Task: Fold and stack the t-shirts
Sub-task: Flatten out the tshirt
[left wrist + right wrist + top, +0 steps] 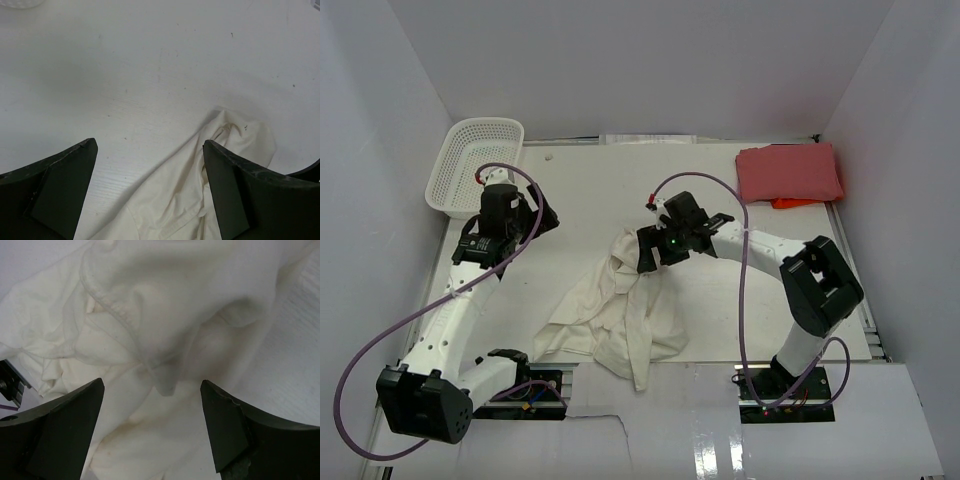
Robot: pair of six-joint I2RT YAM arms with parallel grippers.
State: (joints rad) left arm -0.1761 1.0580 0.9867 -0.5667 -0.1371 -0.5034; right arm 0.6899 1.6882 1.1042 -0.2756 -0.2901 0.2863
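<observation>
A crumpled cream-white t-shirt lies in a heap near the table's front middle. A red t-shirt lies folded at the back right. My right gripper hovers open just above the heap's upper end; in the right wrist view the cream cloth with a hemmed edge fills the frame between and beyond the spread fingers, nothing pinched. My left gripper stands open over bare table to the left of the shirt; the left wrist view shows a corner of the cream shirt below its fingers.
A white mesh basket sits at the back left corner, tipped over the table edge. An orange scrap pokes out under the red shirt. White walls close in on three sides. Both arm bases stand at the near edge.
</observation>
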